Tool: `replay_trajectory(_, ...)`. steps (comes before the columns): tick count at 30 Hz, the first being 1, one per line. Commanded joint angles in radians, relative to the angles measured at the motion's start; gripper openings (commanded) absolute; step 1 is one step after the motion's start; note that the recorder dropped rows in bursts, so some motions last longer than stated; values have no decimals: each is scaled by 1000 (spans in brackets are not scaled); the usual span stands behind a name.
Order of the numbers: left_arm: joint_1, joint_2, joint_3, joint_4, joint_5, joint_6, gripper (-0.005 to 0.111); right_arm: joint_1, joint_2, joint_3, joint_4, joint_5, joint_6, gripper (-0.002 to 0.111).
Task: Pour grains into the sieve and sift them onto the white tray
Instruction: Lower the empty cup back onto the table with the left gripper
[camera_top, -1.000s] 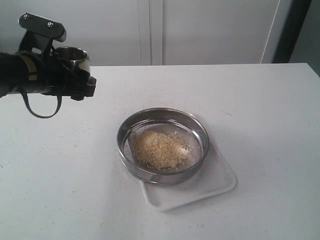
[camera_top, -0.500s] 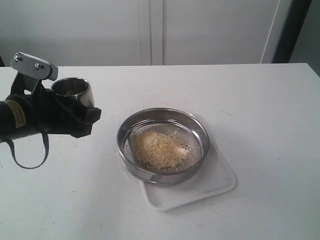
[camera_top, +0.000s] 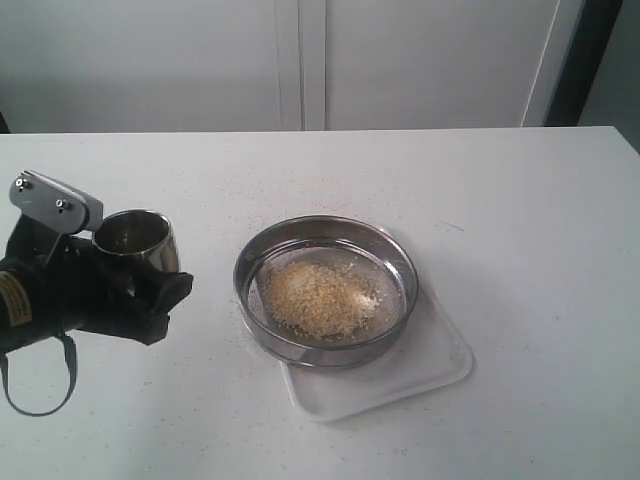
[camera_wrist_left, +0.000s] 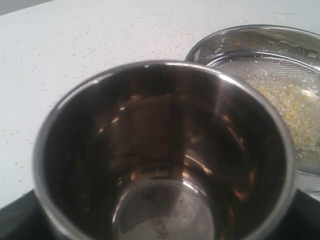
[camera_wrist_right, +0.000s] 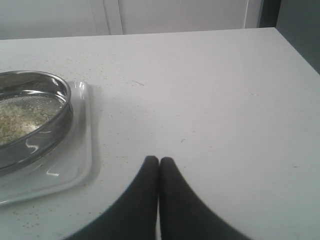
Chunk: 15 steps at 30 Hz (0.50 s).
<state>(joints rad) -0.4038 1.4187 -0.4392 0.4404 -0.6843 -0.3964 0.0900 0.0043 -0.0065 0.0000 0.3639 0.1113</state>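
Observation:
The sieve (camera_top: 250, 262) rests on the white tray (camera_top: 432, 366) at the table's middle, with a heap of yellow and pale grains (camera_top: 315, 298) on its mesh. My left gripper (camera_top: 150, 264) is shut on an upright steel cup (camera_top: 135, 236), left of the sieve and apart from it. In the left wrist view the cup (camera_wrist_left: 165, 150) looks empty inside, and the sieve (camera_wrist_left: 260, 44) with the grains (camera_wrist_left: 292, 97) lies beyond it. My right gripper (camera_wrist_right: 159, 161) is shut on nothing, low over bare table beside the tray (camera_wrist_right: 82, 160) and the sieve (camera_wrist_right: 56, 120). It is out of the exterior view.
Scattered grains speckle the white table (camera_top: 520, 220) around the sieve. A pale wall with a vertical panel seam (camera_top: 300, 60) runs behind the table's far edge.
My left arm has carried the cup down and toward the table's near side, from high at the far left to low beside the sieve. The sieve, the tray and the grains have not moved.

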Motion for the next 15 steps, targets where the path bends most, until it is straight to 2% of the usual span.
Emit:
replay_trajectory(1, 4, 34, 44, -12, -120, 39, 0, 2, -4, 7, 0, -14, -1, 0)
replay_trajectory(10, 4, 165, 59, -12, -289, 88, 0, 2, -4, 7, 0, -14, -1, 0)
replay_trajectory(15, 4, 206, 59, -12, -285, 106, 0, 2, -4, 7, 0, -14, -1, 0)
